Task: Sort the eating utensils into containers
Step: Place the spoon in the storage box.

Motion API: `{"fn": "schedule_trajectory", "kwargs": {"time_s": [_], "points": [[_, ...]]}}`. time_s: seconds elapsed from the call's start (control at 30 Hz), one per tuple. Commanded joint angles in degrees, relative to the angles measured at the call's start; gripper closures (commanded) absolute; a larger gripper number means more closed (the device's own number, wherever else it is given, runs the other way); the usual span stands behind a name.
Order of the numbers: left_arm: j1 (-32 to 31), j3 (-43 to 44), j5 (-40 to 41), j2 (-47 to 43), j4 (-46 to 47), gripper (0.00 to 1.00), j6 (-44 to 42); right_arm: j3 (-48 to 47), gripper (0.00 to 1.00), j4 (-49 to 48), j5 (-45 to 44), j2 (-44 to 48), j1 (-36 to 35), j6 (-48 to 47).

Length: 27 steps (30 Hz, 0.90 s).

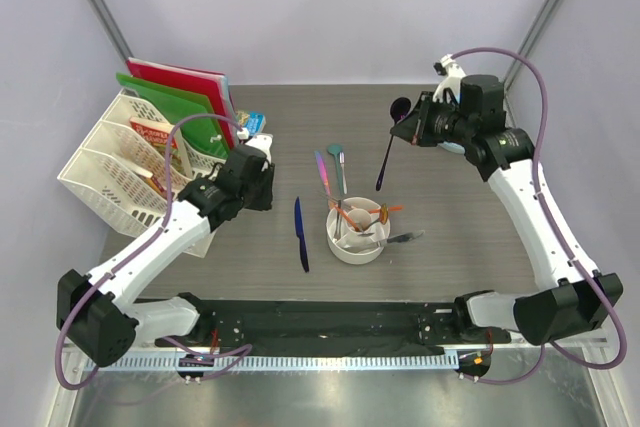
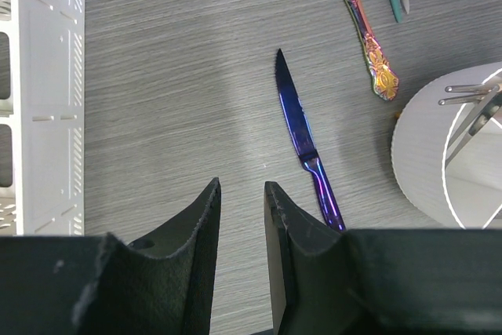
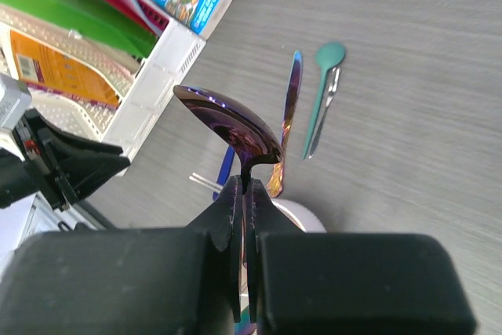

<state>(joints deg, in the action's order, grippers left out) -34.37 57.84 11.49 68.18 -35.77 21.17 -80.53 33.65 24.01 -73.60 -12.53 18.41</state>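
Right claw [image 3: 245,192] was clamped on the neck of a purple spoon [image 3: 231,125], bowl up, handle hanging toward the surface [image 1: 470,209]. White cup [image 1: 352,251] lay at 7 o'clock from it in the top view. Left claw [image 2: 241,198], narrow and empty, hovered with the blue knife [image 2: 302,135] at 1 o'clock, lying 11 to 5.

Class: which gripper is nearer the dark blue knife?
Left. The left gripper hovers just beside the knife; the right gripper is far across the table, gripping a spoon.
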Motion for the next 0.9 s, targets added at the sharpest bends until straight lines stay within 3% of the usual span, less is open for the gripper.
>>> {"fn": "schedule_trajectory", "kwargs": {"time_s": [0.0,0.87], "points": [[0.2,1.6,-0.9,-0.2,2.5,0.71,1.6,2.1,0.99,-5.3,2.6,2.1,-1.4,1.4],[0.2,0.2,0.4,-0.8,2.6,0.71,2.2,19.7,0.99,-19.1,4.6,3.2,-8.0,0.9]]}}
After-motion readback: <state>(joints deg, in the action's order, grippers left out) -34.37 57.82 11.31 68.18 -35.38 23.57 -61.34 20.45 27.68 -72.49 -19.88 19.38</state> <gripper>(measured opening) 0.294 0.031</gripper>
